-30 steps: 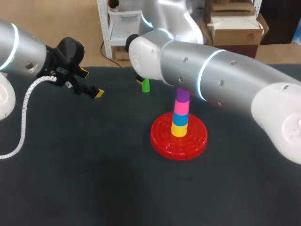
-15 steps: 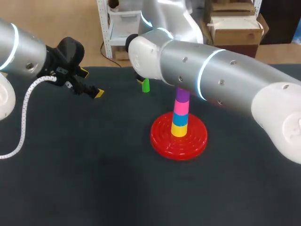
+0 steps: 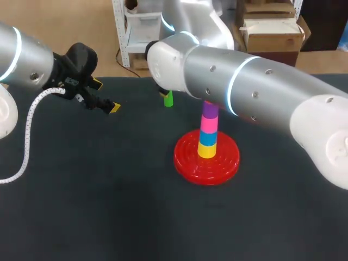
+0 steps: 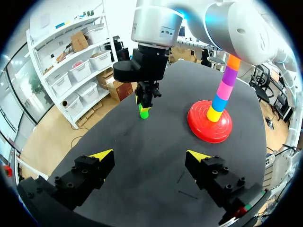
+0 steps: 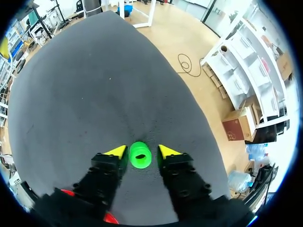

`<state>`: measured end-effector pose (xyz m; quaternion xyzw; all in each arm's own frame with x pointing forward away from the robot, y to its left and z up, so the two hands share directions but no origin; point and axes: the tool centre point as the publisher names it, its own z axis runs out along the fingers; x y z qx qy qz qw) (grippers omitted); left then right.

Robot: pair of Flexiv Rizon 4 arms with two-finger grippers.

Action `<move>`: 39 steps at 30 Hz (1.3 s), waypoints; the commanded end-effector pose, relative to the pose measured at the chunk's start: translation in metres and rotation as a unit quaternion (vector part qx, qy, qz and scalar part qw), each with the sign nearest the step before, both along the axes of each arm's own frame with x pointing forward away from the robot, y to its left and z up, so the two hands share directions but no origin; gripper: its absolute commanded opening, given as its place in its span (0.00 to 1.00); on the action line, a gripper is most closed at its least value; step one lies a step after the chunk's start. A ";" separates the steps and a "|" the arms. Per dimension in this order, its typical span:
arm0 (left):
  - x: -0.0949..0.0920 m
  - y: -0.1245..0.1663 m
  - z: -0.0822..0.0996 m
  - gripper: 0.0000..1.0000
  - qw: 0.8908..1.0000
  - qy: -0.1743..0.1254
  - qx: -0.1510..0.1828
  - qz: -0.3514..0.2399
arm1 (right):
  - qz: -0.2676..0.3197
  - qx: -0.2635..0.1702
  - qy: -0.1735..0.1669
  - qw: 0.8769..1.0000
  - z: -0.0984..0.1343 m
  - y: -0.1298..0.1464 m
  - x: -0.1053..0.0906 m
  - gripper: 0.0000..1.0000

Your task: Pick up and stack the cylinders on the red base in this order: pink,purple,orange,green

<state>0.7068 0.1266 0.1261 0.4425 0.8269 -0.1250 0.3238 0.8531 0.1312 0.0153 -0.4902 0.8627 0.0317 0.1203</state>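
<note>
The small, smooth green plastic cylinder (image 5: 140, 155) is stood upright near the far edge of the matte dark table (image 3: 98, 196), flanked, with a thin gap, by the parted right gripper (image 5: 142, 152); the left gripper (image 4: 150, 154) is held wide open, empty; a glossy multicoloured column (image 4: 223, 90) is carried on the ribbed red disc base (image 3: 228, 157) mid-table.

The dark charcoal worktop (image 3: 109, 217) fills most of the overhead view, matte and evenly lit. Beyond its far edge, across the top of the frame, lies a tan wood-toned floor (image 3: 65, 32). A white shelf unit (image 3: 136, 32) stands at upper centre-left, and cardboard boxes (image 3: 272, 32) are stacked at upper right. The wrist cameras show more white shelving (image 4: 71, 61) loaded with bins and boxes, the same pale floor under bright daylight, and a loose cable (image 5: 189, 64) coiled on it.
</note>
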 end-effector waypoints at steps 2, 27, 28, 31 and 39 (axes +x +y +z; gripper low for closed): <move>0.000 0.000 0.000 1.00 1.000 0.000 0.000 0.000 | -0.009 -0.188 0.120 0.975 0.004 0.004 0.010 0.00; 0.000 0.000 0.000 1.00 1.000 0.000 0.000 0.000 | 0.052 -0.032 -0.056 0.997 0.215 -0.055 -0.105 0.00; 0.000 0.000 0.000 1.00 1.000 0.000 0.000 0.000 | 0.047 -0.025 -0.057 0.997 0.219 -0.059 -0.111 0.00; 0.000 0.000 0.000 1.00 1.000 0.000 0.000 0.000 | 0.030 -0.003 -0.073 0.997 0.230 -0.068 -0.125 0.00; 0.000 0.000 0.000 1.00 1.000 0.000 0.000 0.000 | 0.001 0.031 -0.113 0.993 0.247 -0.082 -0.158 0.00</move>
